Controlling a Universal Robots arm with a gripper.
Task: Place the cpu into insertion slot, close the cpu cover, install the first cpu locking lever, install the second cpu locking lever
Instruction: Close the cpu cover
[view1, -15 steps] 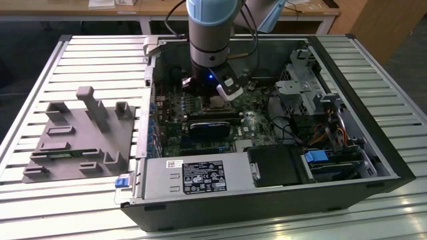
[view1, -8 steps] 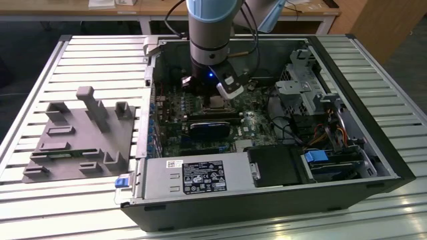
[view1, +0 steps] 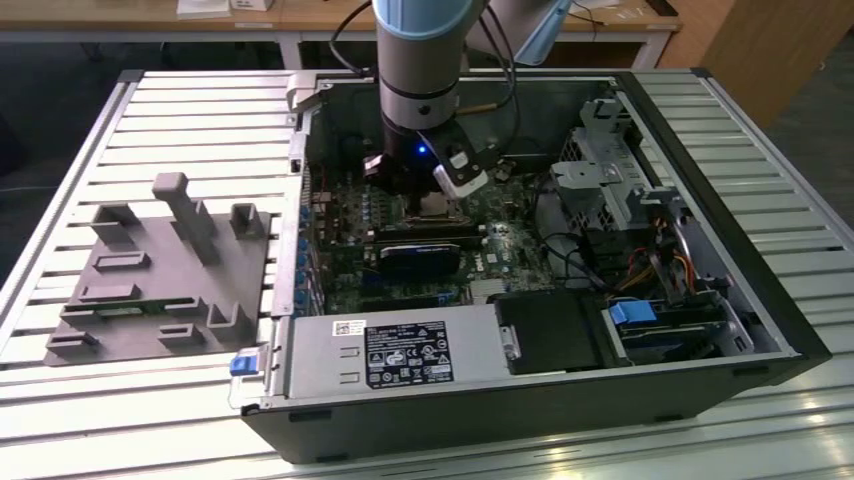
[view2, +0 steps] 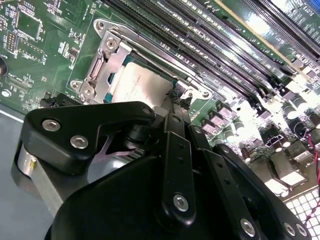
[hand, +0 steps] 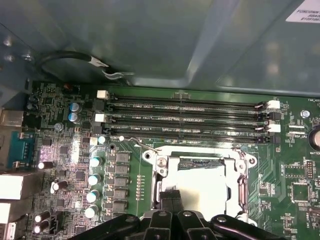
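The cpu (view2: 141, 84) lies flat in the insertion slot (hand: 156, 172), its silvery face (hand: 206, 187) showing. The cpu cover (view2: 106, 59) rests down over it as a silver frame (hand: 200, 158) around the chip. A thin wire locking lever (hand: 144, 145) runs along one side of the socket, next to the memory slots (hand: 185, 120). My gripper (view2: 175, 97) is shut, its two black fingers pressed together, with the tips (hand: 170, 197) at the socket's edge just over the frame. In the exterior view the gripper (view1: 447, 195) reaches down into the open computer case onto the socket (view1: 434, 208).
A black card (view1: 424, 252) sits on the green board just in front of the socket. The power supply (view1: 387, 352) lines the case's near wall. A drive cage (view1: 614, 170) and cables stand on the exterior view's right. A grey fixture (view1: 160, 270) lies outside the case.
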